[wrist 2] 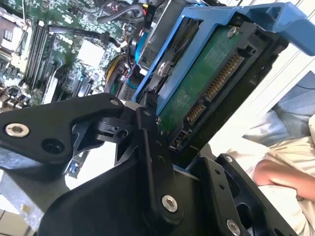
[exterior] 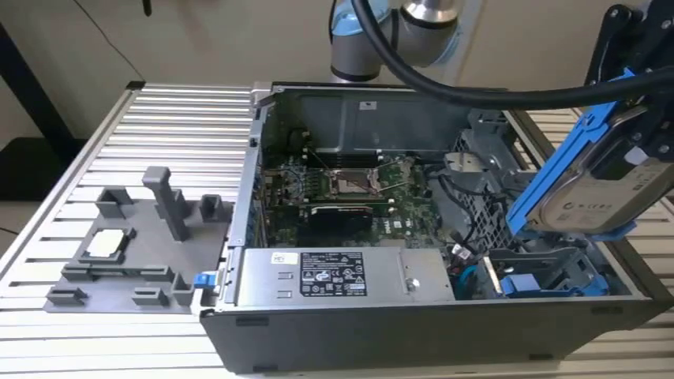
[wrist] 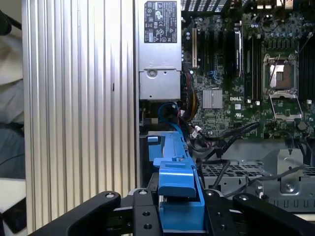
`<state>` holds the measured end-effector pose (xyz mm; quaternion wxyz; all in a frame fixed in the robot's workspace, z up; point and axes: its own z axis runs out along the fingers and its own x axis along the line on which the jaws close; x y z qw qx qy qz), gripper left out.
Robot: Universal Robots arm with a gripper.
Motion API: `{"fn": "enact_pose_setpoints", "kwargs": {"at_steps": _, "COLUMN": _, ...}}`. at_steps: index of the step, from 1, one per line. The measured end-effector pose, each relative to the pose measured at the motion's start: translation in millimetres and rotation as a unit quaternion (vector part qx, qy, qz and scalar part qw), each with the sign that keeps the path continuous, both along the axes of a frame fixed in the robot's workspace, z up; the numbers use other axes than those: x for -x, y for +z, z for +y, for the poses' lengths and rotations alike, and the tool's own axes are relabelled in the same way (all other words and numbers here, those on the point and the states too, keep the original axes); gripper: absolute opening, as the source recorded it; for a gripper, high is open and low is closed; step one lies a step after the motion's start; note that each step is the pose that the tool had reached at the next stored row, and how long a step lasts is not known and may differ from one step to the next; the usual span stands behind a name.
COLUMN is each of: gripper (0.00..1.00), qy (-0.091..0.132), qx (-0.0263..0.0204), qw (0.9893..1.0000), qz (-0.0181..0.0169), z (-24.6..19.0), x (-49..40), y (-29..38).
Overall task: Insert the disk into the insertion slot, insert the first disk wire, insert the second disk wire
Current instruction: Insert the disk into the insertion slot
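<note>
The disk [exterior: 592, 204], a silver-grey drive in a bright blue carrier frame, hangs tilted above the open computer case at the exterior view's right. My gripper [exterior: 635, 151] is shut on it. In the second wrist view the disk [wrist 2: 204, 86] shows its green circuit board and connectors, with the black fingers [wrist 2: 150, 147] clamped on its end. The first wrist view looks along the blue carrier [wrist: 176, 189] between the gripper's [wrist: 178, 219] black links. The insertion slot [exterior: 548, 268] is the grey perforated cage [wrist: 256, 172] below the disk. Loose cables [exterior: 463, 257] lie beside the cage.
Another blue-tabbed carrier [exterior: 523, 284] sits low in the cage. The silver power-supply box [exterior: 337, 276] and motherboard [exterior: 348, 185] fill the case. A grey fixture [exterior: 137, 245] stands on the slatted aluminium table [exterior: 169, 110]. A person's arm [wrist 2: 285, 172] is close by.
</note>
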<state>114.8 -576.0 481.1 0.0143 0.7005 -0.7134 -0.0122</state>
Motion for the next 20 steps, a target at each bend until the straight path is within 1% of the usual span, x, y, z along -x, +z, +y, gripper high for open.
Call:
{"fn": "enact_pose_setpoints", "kwargs": {"at_steps": 4, "gripper": 0.33, "qy": 0.0, "qx": 0.0, "qw": 1.0, "qz": -0.0005, "z": 0.0, "x": 0.0, "y": -5.6}}
{"fn": "enact_pose_setpoints", "kwargs": {"at_steps": 12, "gripper": 0.33, "qy": 0.0, "qx": 0.0001, "qw": 1.0, "qz": -0.0007, "z": 0.0, "x": 0.0, "y": -14.2}}
{"fn": "enact_pose_setpoints", "kwargs": {"at_steps": 20, "gripper": 0.33, "qy": 0.0, "qx": 0.0, "qw": 1.0, "qz": -0.0007, "z": 0.0, "x": 0.0, "y": -20.7}}
